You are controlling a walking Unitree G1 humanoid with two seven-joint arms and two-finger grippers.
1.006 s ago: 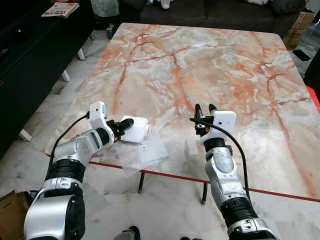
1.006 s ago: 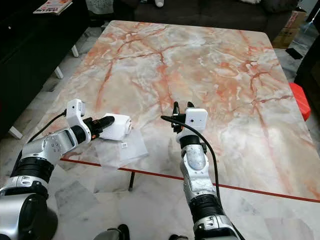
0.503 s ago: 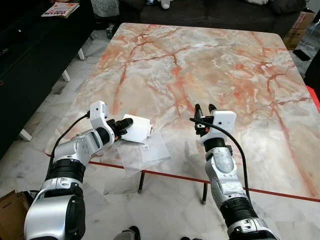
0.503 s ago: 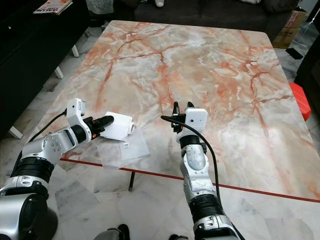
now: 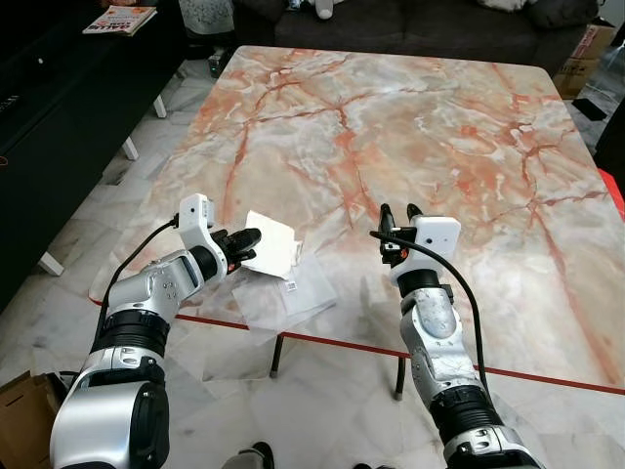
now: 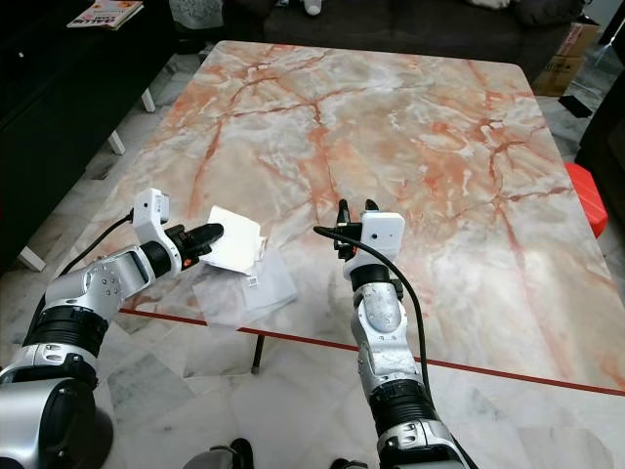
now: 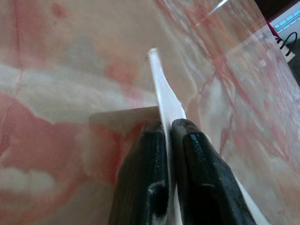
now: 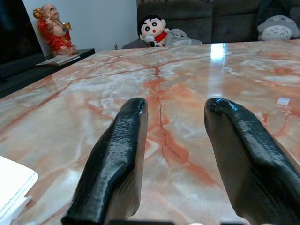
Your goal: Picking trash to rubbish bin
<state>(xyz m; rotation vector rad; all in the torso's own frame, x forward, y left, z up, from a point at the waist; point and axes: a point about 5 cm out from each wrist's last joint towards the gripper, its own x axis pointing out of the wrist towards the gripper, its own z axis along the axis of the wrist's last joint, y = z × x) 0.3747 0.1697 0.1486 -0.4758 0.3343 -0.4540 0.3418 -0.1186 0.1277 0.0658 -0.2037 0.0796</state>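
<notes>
While the marble tabletop point(image 5: 410, 137) carries nothing else of note beyond a clear plastic sheet point(image 5: 298, 293) at its near left corner, the pick-up step is judged to be in hand, with the white paper trash point(image 5: 271, 244) pinched edge-on by the left gripper point(image 5: 246, 237) and tilted up off the surface just above that sheet. No rubbish bin is seen, so the next move is judged to call for the paper being lifted clear of the near edge and carried off to a bin. The right gripper point(image 5: 398, 214) is held with its fingers apart and nothing between them, over the near middle of the tabletop, well apart from the paper.
</notes>
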